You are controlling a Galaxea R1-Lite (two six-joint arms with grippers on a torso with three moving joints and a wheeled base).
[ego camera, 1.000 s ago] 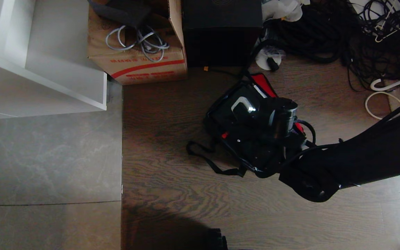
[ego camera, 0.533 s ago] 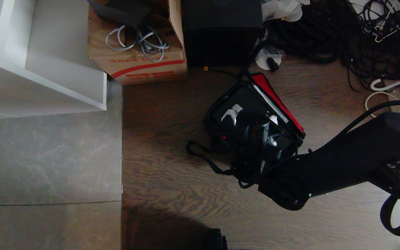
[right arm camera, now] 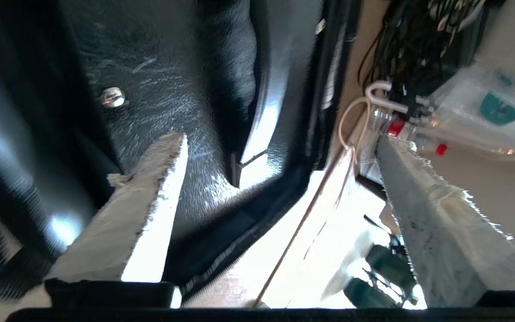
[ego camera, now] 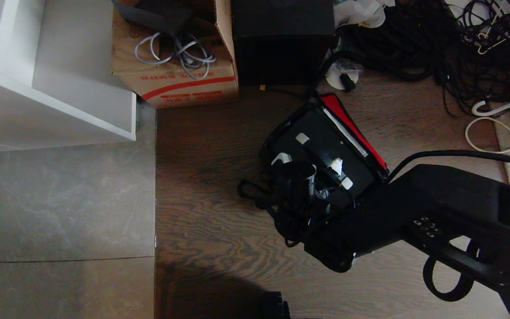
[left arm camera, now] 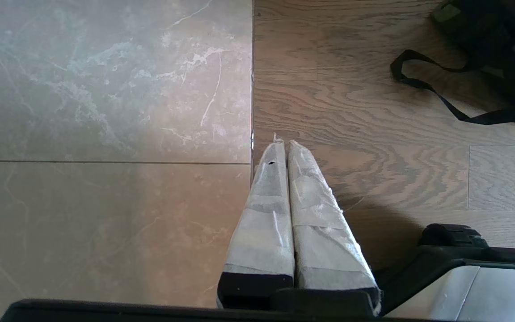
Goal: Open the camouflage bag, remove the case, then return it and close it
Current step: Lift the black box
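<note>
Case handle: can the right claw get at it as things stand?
Probably yes. The right claw is open and sits right at the case, which lies exposed in the open camouflage bag. Nothing covers the handle except the arm itself in the head view.

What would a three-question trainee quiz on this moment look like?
1. True or false: the case sits inside the camouflage bag.
2. The right pincer is: A) open, B) shut on the shoulder strap, C) shut on the handle.
3. Fill in: the left pincer hangs shut where grey tile meets ____ flooring.
Key: 1 true; 2 A; 3 wood.
</note>
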